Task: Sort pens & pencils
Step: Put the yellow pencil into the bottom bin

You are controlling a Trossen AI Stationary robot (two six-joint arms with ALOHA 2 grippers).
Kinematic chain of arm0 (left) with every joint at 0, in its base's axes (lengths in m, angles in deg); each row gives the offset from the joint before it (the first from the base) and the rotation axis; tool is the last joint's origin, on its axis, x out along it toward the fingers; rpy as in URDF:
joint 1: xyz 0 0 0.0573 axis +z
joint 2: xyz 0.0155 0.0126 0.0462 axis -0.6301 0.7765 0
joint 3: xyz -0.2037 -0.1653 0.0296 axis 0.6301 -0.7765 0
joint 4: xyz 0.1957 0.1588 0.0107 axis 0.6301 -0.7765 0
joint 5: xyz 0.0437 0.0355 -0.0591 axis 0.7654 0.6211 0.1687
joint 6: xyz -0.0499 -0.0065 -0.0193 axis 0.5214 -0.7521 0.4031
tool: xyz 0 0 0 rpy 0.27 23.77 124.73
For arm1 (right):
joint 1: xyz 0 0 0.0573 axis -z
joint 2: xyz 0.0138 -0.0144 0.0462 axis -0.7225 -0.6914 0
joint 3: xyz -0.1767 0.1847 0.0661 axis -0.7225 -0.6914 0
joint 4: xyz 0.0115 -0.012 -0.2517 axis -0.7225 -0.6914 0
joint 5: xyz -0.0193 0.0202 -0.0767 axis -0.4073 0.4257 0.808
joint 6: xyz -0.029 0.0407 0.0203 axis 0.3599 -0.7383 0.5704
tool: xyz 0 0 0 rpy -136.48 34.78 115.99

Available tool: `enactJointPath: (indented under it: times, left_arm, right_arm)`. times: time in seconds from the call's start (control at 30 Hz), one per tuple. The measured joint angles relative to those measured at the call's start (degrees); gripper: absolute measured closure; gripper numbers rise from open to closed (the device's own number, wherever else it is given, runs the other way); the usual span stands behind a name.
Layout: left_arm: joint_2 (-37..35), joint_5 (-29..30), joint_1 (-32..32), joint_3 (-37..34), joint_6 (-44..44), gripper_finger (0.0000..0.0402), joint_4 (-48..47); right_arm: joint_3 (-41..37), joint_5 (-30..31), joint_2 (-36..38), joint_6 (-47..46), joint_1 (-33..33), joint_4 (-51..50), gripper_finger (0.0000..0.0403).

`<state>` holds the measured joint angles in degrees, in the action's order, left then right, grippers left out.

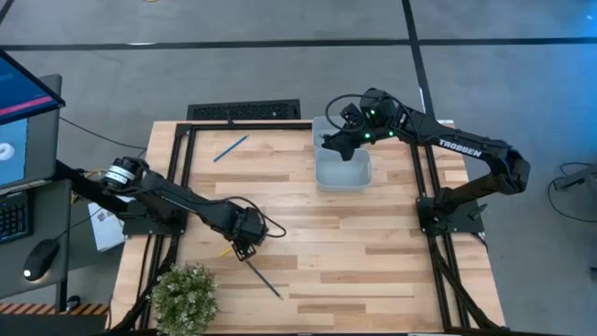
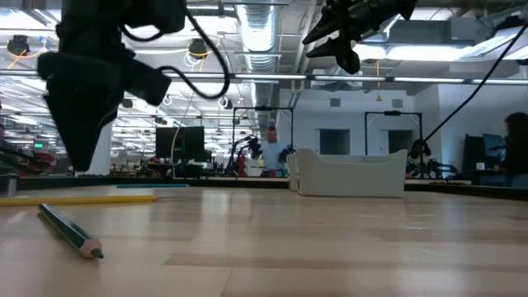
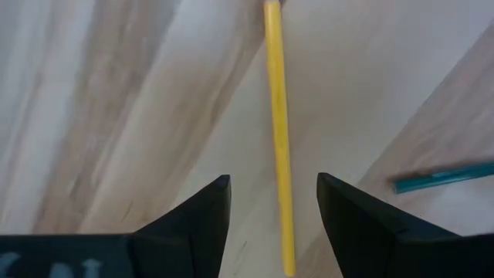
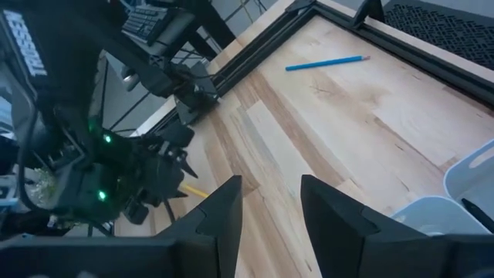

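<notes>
The yellow pencil [image 3: 278, 139] lies flat on the wooden table [image 1: 373, 271]. My left gripper [image 3: 274, 197] hovers over it, open, one finger on each side and pointing down [image 2: 82, 157]. A dark green stick with a sharpened point [image 2: 70, 231] lies just beside it toward the near edge [image 1: 264, 280]. The light blue pencil [image 1: 230, 147] lies flat near the far left corner [image 4: 328, 63]. My right gripper [image 4: 270, 208] is open, raised above the pale bin [image 1: 342, 173]. A black pen shows in the bin.
The pale bin [image 2: 351, 173] stands at the far middle of the table. A small potted plant [image 1: 184, 297] sits at the near left corner. Black frame rails [image 1: 182, 159] run along the table's left, right and far sides. Bare wood lies between the arms.
</notes>
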<state>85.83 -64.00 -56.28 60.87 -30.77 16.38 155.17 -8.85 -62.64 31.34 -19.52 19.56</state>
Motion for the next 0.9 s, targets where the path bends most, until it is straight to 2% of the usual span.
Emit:
enactJointPath:
  times: [0.33,0.5,0.9]
  left_arm:
    - [7.8,-3.74,-1.13,0.03,-1.14,0.0216,3.51]
    - [8.09,-3.94,-1.07,0.04,-3.28,0.0216,4.92]
    - [8.11,-3.54,-1.06,0.02,-1.31,0.0216,6.58]
  right_arm:
    - [0.0,0.04,0.0,-0.02,0.0,0.0,0.025]
    - [0.0,0.04,0.0,-0.02,0.0,0.0,0.0248]
    - [0.0,0.04,0.0,-0.02,0.0,-0.02,0.0248]
